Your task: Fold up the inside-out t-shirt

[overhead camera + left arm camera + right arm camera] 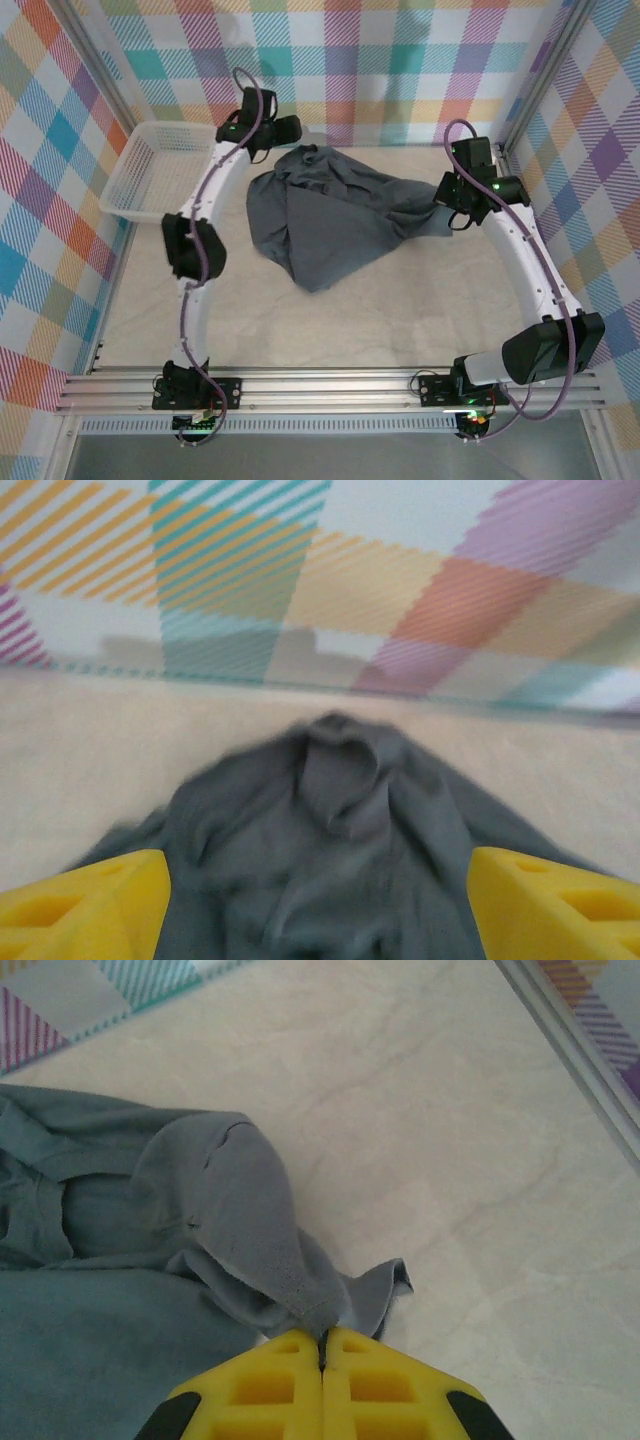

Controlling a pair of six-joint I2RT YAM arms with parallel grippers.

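The slate blue-grey t-shirt (330, 215) lies crumpled in the middle of the table, wrinkled, with no tag showing. My left gripper (290, 130) hovers at its far-left edge; in the left wrist view its yellow fingers (85, 905) stand wide apart, open, with the t-shirt (330, 860) bunched between and below them. My right gripper (447, 192) is at the shirt's right end. In the right wrist view its yellow fingers (322, 1345) are shut on a hemmed edge of the t-shirt (250, 1220).
A white mesh basket (160, 170) sits at the table's far left beside the left arm. Checked walls ring the cream table (380, 320). A metal frame post (575, 1055) runs along the right edge.
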